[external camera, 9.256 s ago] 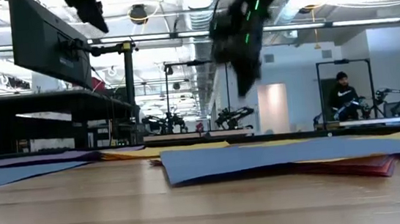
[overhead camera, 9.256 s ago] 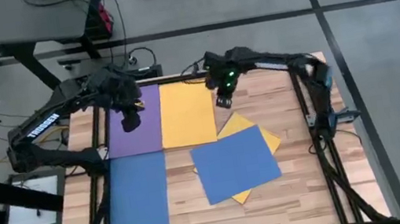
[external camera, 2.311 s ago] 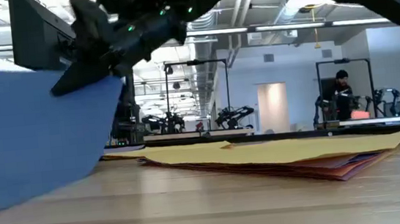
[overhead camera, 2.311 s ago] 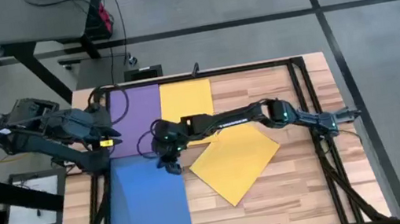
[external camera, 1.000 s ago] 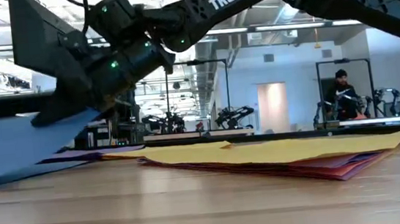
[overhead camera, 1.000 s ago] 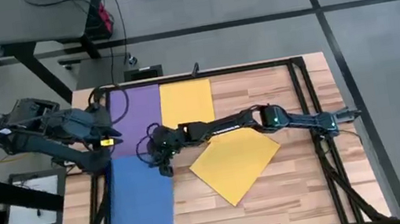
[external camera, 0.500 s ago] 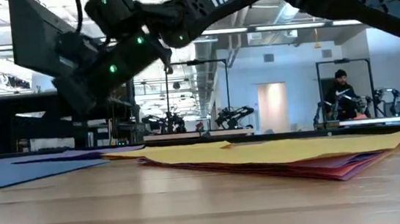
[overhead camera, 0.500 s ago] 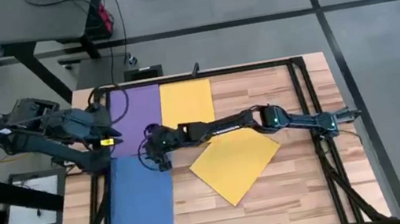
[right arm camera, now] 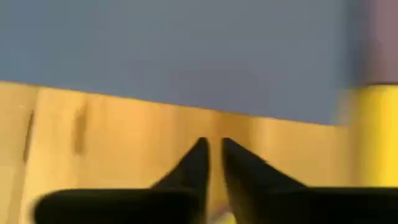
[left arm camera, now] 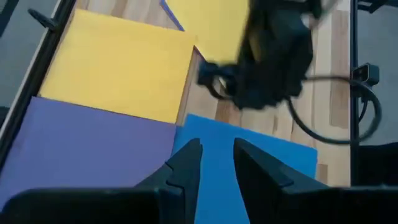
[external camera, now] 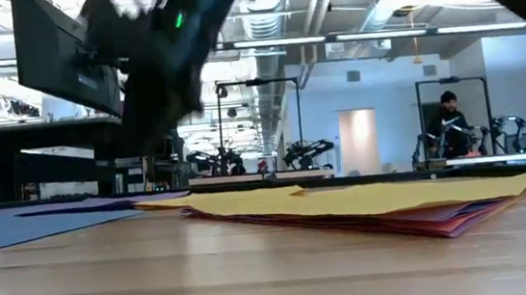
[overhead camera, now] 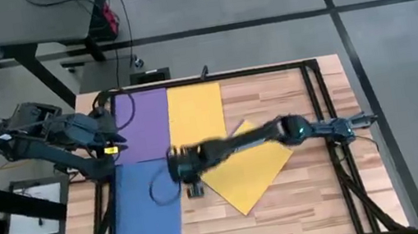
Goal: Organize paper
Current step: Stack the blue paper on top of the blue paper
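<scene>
From above, the wooden table (overhead camera: 289, 97) has a purple sheet (overhead camera: 142, 124) at its far left. A yellow sheet (overhead camera: 195, 115) lies just beside it. A blue sheet (overhead camera: 145, 203) lies flat just in front of the purple one. A tilted yellow sheet (overhead camera: 246, 174) tops a pile near the middle. The right gripper (overhead camera: 195, 190) hangs between the blue sheet and the pile. The left gripper (overhead camera: 112, 131) waits by the purple sheet's left edge.

The low view shows pink edges (external camera: 464, 220) under the pile (external camera: 365, 201), and a person (external camera: 449, 125) far behind.

The left wrist view shows its fingers (left arm camera: 186, 163) a little apart, holding nothing.

The right wrist view shows its fingers (right arm camera: 198, 163) almost together over bare wood, gripping nothing.
</scene>
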Motion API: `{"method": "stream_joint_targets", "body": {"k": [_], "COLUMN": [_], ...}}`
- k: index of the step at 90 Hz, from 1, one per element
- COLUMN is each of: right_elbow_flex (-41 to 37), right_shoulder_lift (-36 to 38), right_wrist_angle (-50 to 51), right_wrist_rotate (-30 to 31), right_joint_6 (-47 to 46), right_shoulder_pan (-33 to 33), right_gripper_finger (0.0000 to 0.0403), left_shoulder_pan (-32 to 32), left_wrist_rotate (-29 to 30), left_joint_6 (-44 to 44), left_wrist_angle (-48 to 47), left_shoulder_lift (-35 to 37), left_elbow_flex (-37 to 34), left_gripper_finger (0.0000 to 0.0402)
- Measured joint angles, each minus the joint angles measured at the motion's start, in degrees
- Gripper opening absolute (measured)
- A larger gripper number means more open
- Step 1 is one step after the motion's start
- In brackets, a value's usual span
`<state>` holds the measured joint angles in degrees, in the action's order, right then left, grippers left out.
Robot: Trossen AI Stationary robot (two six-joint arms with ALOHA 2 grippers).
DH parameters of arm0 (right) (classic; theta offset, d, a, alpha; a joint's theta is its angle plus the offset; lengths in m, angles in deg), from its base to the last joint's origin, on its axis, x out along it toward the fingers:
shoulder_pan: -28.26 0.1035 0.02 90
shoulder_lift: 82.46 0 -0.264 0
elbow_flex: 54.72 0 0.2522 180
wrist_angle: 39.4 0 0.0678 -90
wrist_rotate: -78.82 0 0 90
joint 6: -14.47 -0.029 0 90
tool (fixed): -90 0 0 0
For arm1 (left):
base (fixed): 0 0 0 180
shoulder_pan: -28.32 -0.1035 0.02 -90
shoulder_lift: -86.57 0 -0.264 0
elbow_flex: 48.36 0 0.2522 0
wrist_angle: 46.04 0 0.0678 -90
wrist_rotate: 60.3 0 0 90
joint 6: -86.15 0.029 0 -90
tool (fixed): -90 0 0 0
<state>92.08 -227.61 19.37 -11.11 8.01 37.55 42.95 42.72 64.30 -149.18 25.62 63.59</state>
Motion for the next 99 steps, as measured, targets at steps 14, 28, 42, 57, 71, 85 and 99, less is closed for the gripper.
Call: {"method": "stream_joint_targets", "body": {"k": [14, 28, 42, 57, 71, 85, 99], "right_elbow_flex": [0.46, 0.36, 0.33, 1.67, 1.90, -0.02, -3.60], "right_shoulder_lift": [-3.99, -5.89, -5.70, -4.36, -4.32, -4.31, -4.19], "right_wrist_angle": [-8.84, -11.73, -10.10, -8.06, -4.14, -4.05, -9.75], "right_wrist_rotate": [-0.18, 0.30, 0.33, 0.33, 0.33, 0.36, 0.67], "right_joint_6": [-3.59, -4.88, -4.31, -4.23, -3.64, -3.42, -3.50], "right_shoulder_pan": [1.58, 1.60, 1.49, 1.45, 1.44, 0.79, -0.37], "right_gripper_finger": [0.0002, 0.0000, 0.0000, 0.0000, 0.0000, 0.0000, 0.0000], "left_shoulder_pan": [0.26, 0.24, 0.24, 0.24, 0.24, 0.24, 0.24], "left_wrist_rotate": [0.00, 0.01, 0.00, 0.02, 0.01, 0.00, 0.00], "left_joint_6": [-0.83, -1.14, -1.14, -0.47, -0.44, -0.27, -0.25], "left_wrist_angle": [-0.63, -0.75, -0.65, -0.65, -0.68, -0.65, -0.64], "left_shoulder_lift": [1.19, 2.59, 3.21, 3.70, 3.70, 3.70, 3.62], "left_elbow_flex": [-0.03, -0.07, -0.13, -0.13, -0.13, -0.13, -0.13], "left_gripper_finger": [0.0082, 0.0082, 0.0082, 0.0082, 0.0082, 0.0082, 0.0082]}}
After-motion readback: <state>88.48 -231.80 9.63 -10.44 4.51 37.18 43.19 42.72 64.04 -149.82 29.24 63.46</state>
